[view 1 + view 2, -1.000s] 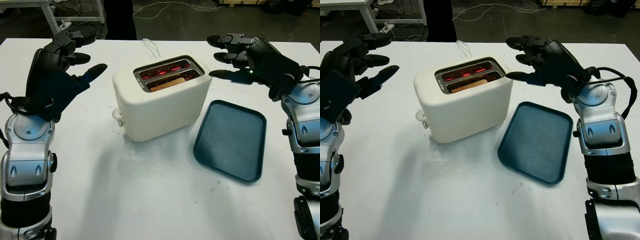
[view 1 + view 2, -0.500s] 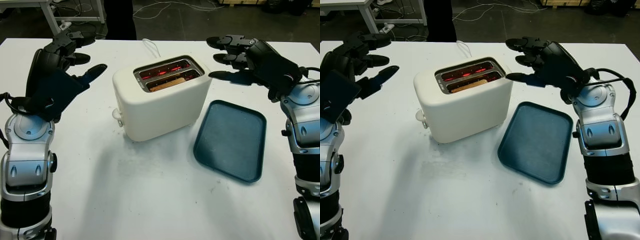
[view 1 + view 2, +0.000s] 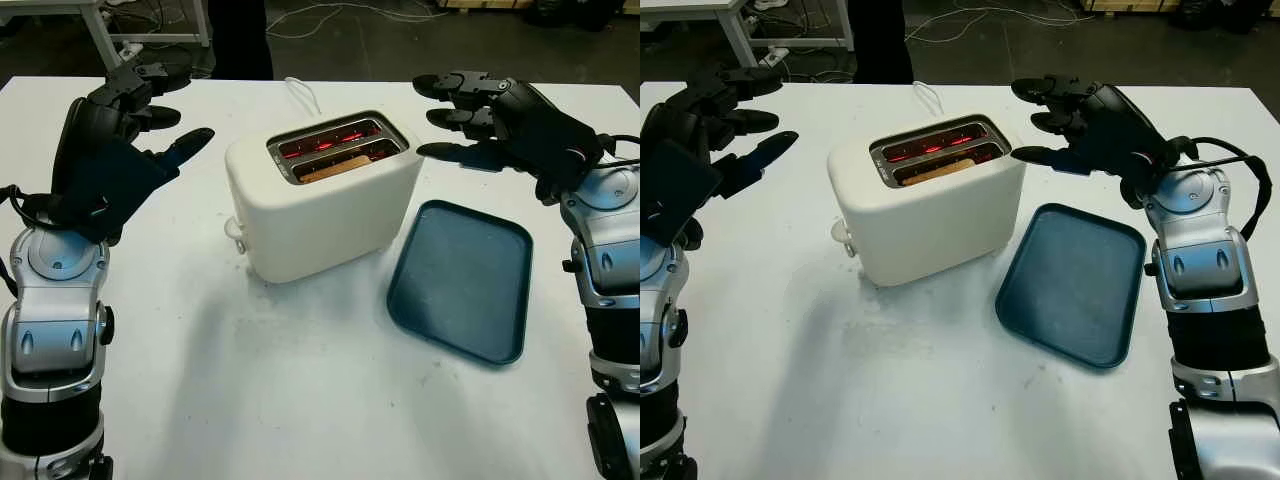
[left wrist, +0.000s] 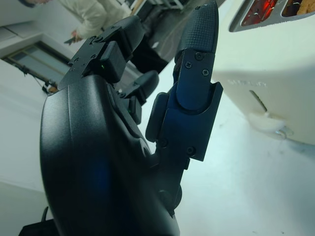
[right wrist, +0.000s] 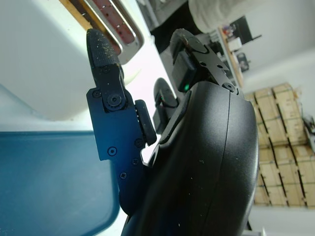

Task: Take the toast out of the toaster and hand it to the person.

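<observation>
Right robot hand (image 3: 480,115) open beside toaster (image 3: 325,195), left robot hand (image 3: 125,125) open, tan toast (image 3: 335,167) low in glowing front slot

I read this as a lab or workshop bay: white table (image 3: 300,400) on a dark floor (image 3: 400,40) strewn with cables (image 3: 330,15), a bench leg (image 3: 100,40) behind, stacked cardboard boxes (image 5: 285,142) along one wall.
</observation>
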Tool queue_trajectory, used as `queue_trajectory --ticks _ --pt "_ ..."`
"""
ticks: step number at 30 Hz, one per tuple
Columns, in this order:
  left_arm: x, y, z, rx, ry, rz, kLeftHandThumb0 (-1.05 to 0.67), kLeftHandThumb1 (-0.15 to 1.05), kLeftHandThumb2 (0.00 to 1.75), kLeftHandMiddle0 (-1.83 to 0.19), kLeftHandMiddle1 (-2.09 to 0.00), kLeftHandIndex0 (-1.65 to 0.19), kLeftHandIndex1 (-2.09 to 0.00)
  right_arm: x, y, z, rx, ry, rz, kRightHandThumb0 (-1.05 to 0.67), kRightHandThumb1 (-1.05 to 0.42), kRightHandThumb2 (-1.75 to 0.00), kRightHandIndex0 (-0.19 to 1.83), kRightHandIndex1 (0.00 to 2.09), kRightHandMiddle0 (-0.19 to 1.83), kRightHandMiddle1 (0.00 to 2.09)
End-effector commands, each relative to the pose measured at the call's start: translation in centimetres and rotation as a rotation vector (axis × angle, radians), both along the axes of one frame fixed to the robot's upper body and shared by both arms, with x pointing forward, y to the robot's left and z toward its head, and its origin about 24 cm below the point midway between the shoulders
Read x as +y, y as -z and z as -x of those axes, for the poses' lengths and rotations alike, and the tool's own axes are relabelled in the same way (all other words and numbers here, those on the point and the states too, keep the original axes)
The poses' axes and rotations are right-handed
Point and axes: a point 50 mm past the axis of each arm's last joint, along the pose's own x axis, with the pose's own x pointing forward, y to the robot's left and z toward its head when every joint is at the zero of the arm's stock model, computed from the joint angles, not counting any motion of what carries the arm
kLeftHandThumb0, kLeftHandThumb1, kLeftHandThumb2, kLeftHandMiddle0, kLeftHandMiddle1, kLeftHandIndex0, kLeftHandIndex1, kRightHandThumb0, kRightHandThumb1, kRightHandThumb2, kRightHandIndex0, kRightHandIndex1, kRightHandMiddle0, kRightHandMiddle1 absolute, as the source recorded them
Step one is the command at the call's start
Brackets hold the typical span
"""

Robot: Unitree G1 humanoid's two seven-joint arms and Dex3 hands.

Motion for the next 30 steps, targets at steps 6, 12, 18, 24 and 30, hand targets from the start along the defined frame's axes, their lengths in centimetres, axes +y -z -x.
queue_trajectory --ticks 6,12,18,24,30 --pt "0.06 -0.27 0.03 -0.018 -0.001 -0.005 -0.72 0.92 0.14 -0.26 -0.87 -0.39 -0.48 0.13 -0.34 0.18 -0.021 -0.003 0.011 -0.55 -0.90 0.00 0.44 0.04 0.42 0.00" --pt "0.06 -0.31 0.09 -0.016 -0.001 -0.005 -0.72 0.92 0.14 -0.25 -0.87 -0.39 -0.48 0.13 -0.38 0.19 -0.024 -0.002 0.018 -0.57 -0.91 0.00 0.45 0.04 0.43 0.01" --pt "0.04 -0.28 0.09 -0.018 -0.005 -0.007 -0.73 0.92 0.14 -0.25 -0.87 -0.39 -0.48 0.12 -0.32 0.18 -0.019 -0.007 0.001 -0.54 -0.90 0.00 0.44 0.03 0.42 0.00" --pt "0.01 -0.29 0.11 -0.018 -0.004 -0.010 -0.72 0.92 0.15 -0.25 -0.87 -0.39 -0.48 0.10 -0.30 0.16 -0.017 -0.004 0.010 -0.55 -0.91 0.00 0.44 0.03 0.42 0.00" --pt "-0.04 -0.25 0.11 -0.019 -0.003 -0.006 -0.71 0.92 0.14 -0.26 -0.88 -0.39 -0.48 0.06 -0.20 0.22 -0.011 -0.002 -0.005 -0.55 -0.90 0.00 0.43 0.03 0.42 0.00"
